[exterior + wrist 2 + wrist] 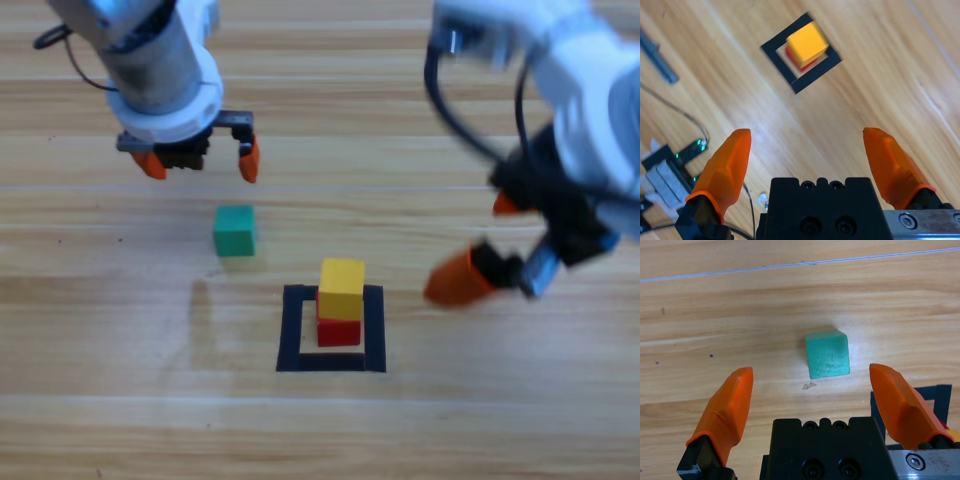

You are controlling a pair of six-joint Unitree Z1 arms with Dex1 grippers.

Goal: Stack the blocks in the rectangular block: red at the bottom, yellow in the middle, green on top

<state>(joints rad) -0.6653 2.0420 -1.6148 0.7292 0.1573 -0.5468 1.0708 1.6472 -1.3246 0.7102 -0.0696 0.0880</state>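
Over the table, high view: three cubes and one tape square, plus two arms coming down from the top edge.
Stack: the yellow cube (pixel 342 288) sits on the red cube (pixel 339 330), inside the black tape square (pixel 331 329); the yellow one hides most of the red.
Green cube (pixel 234 230): alone on the wooden table (pixel 120 400), outside the square, up and to its left.
Left gripper (pixel 200 160): above the green cube in the picture, jaws spread, holding nothing; its arm is cut off at the top edge.
Right gripper (pixel 478 240): right of the square, well apart from the stack, jaws spread and empty, smeared and hard to make out.

Left wrist view: the green cube (pixel 827 354) lies on the wood ahead of the left gripper (pixel 810 380), between the lines of its two parted jaws, touching neither.
Cut off: one corner of the tape square (pixel 935 395) shows behind the right-hand jaw, with a sliver of yellow at the edge.

Right wrist view: the right gripper (pixel 807 142) has wide-open, empty jaws.
Far ahead: the tape square (pixel 801 53) with the yellow cube (pixel 807 42) covering all but a rim of the red cube (pixel 799 59).
Left edge: cables and small devices, too unclear to name.
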